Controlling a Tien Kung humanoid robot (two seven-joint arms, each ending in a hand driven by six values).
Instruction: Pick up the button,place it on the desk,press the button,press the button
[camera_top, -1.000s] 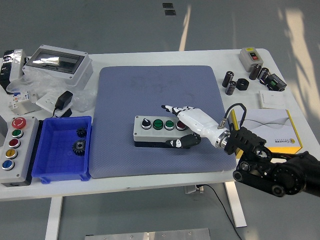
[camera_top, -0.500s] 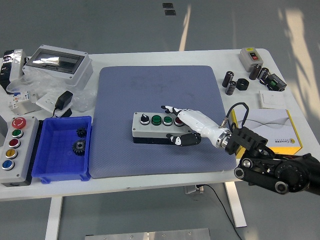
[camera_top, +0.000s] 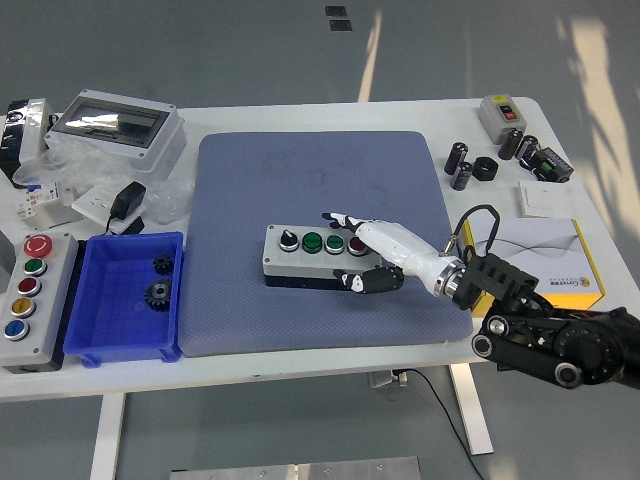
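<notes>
The right hand (camera_top: 372, 250) is showing a white shell with black fingertips and black thumb. Behind it, a silver wrist ring is joining a bulky black arm (camera_top: 545, 325), and a thin black cable is looping above the wrist.

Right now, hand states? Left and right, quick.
Left hand: not in view.
Right hand: closed on the right end of the grey button box, fingers over the top, thumb at its front edge, box on the blue mat.
</notes>
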